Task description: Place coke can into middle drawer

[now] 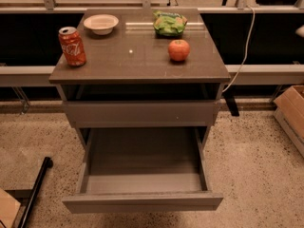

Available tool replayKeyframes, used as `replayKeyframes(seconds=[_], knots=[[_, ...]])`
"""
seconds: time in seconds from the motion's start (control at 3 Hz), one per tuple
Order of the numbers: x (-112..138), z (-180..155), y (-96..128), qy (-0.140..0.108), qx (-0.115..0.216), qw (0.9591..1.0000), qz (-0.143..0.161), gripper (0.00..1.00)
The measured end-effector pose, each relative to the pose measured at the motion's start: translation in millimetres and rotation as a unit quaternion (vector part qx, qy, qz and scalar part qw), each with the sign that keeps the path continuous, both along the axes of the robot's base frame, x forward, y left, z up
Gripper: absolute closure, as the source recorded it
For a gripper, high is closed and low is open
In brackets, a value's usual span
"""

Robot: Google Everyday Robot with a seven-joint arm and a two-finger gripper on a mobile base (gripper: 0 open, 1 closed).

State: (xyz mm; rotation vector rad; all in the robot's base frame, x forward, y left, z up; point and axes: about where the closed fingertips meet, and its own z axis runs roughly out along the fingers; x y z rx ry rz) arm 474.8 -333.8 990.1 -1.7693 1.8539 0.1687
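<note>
The coke can (pixel 72 46), red-orange with white script and a silver top, stands upright at the front left of the cabinet top (pixel 137 63). Below a closed drawer front (pixel 142 113), an open drawer (pixel 142 175) is pulled out toward me and holds nothing. My gripper is out of view. Only a pale sliver of my arm (pixel 300 31) shows at the right edge, far from the can.
A white bowl (pixel 100 23), a green chip bag (pixel 169 23) and a red apple (pixel 178 50) are on the cabinet top. A cardboard box (pixel 292 115) stands on the floor at the right. A black pole (pixel 35 184) lies at the lower left. A white cable (pixel 242 46) hangs behind the cabinet.
</note>
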Motion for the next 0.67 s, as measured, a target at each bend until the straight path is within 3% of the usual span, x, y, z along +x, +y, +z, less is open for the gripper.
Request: replayKeyframes(seconds=[0.33, 0.67], knots=[[-34.3, 45.9, -12.6, -0.064, 0.004, 0.9977, -0.021, 0.00], [-34.2, 45.9, -12.6, -0.064, 0.004, 0.9977, -0.021, 0.00]])
